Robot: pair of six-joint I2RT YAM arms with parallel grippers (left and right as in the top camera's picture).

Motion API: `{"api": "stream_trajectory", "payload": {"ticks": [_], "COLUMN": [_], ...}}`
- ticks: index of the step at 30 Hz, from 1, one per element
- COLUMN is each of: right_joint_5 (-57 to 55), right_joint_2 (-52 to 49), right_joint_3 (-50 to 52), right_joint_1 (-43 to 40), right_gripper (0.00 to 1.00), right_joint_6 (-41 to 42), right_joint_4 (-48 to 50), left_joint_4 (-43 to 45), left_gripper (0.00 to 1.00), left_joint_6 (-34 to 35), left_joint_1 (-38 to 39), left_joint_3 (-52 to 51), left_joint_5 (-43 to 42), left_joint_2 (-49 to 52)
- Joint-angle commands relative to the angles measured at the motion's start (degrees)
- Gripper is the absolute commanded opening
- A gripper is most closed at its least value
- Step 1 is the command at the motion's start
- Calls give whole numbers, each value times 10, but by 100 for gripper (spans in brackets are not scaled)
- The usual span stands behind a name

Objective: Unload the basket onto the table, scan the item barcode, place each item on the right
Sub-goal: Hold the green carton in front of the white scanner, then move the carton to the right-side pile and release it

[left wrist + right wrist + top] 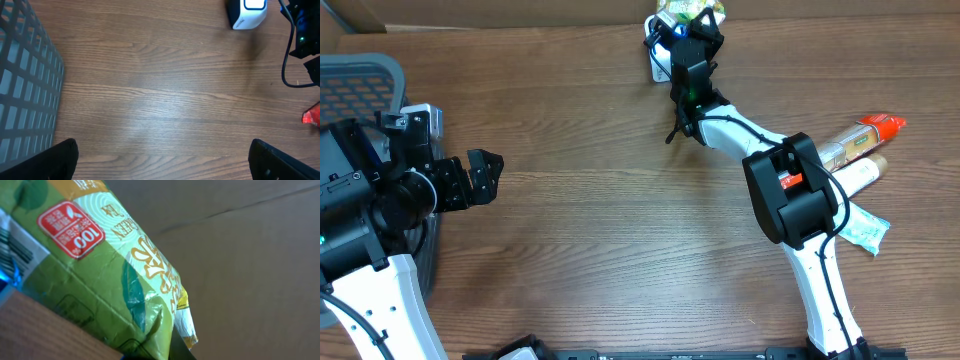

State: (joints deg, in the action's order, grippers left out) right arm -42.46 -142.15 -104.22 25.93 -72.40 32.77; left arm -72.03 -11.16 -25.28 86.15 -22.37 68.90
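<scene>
Surface: brown wood-grain worktop [620, 230], matte, with a soft glare patch at its centre in the left wrist view. A plain cardboard wall [250, 255] runs along the far edge; nothing of the room shows beyond it.

Count:
- Arms: 2, one from each near corner.
- Grey mesh basket [360, 75]: 1, at the left edge beside the left arm.
- White scanner [658, 62]: 1, at the far edge near the middle, with a blue glow at its top.
- Green packet [692, 12]: 1, the task item.
- Tubes: 2, lying side by side at the right. One has an orange-red cap [880, 127]; the other is cream [860, 175].
- Teal-and-white sachet [868, 230]: 1, just nearer than the tubes and partly under the right arm.

Left hand [488, 177]: jaws spread fully, nothing between them. It hovers over bare worktop just right of the basket.

Right hand [695, 30]: clamped tight on the green packet, holding it off the worktop against the cardboard wall, just right of the scanner and above it. The right wrist view shows the packet tilted, with a red "100" badge and barcode stripes [12, 250] at its left edge. Whether the packet touches the scanner I cannot tell.
</scene>
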Motion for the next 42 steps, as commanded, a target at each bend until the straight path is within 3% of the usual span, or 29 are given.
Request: {"api": "stream_trajectory", "payload": {"ticks": [1, 9, 21, 26, 31, 33, 42], "right_joint_5": [16, 17, 21, -13, 78, 146, 412], "right_joint_2": [12, 12, 13, 56, 202, 290, 539], "right_joint_3": [-19, -19, -19, -19, -19, -19, -19], "right_joint_1": [-1, -2, 0, 16, 28, 22, -62], "right_gripper": [4, 4, 4, 4, 4, 4, 4], "right_joint_6": [41, 77, 206, 223, 410, 549, 845], "right_joint_4": [19, 12, 1, -17, -339, -490, -871], "left_joint_4": [1, 1, 1, 1, 1, 1, 1], "left_gripper": [99, 100, 99, 99, 100, 100, 99], "left_joint_6": [-13, -13, -13, -13, -13, -13, -13], "left_joint_1": [-2, -2, -2, -2, -2, -2, -2], "left_joint_3": [1, 1, 1, 1, 1, 1, 1], "left_joint_5": [-10, -10, -10, -10, -10, -10, -10], "left_joint_2": [1, 1, 1, 1, 1, 1, 1]}}
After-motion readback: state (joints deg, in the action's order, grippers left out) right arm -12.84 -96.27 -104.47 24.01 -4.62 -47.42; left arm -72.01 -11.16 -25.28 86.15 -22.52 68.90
